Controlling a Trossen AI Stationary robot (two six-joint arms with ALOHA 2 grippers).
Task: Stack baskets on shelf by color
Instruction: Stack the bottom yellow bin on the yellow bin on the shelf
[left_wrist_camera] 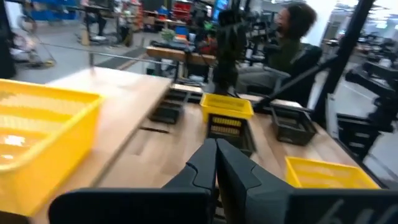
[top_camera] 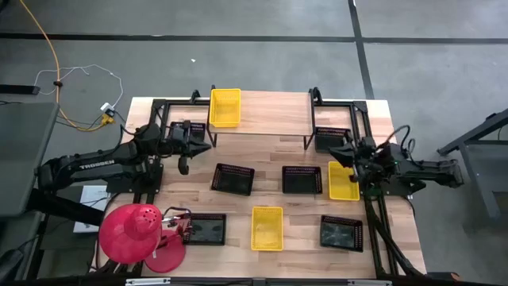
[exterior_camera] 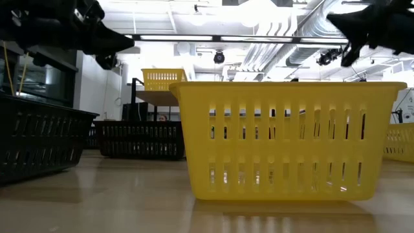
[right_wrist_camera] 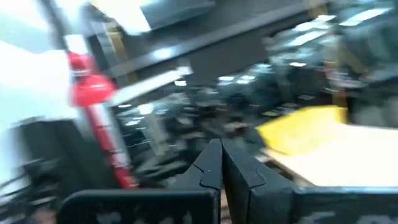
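one yellow basket [top_camera: 225, 106] sits at the shelf's [top_camera: 270, 114] left end, just beyond the left gripper [top_camera: 208, 144], jaws closed and empty. right gripper [top_camera: 335, 148], jaws closed and empty, hovers beside another yellow basket [top_camera: 343, 180] on the table [top_camera: 274, 196].

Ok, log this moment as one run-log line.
shelf: one yellow basket at left end | left gripper: shut, empty, beside shelf | right gripper: shut, empty, near shelf's right end | stacking: started

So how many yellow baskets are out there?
3: one on the shelf's left end, one on the table by the right gripper, one at the table's front middle. None looks hidden.
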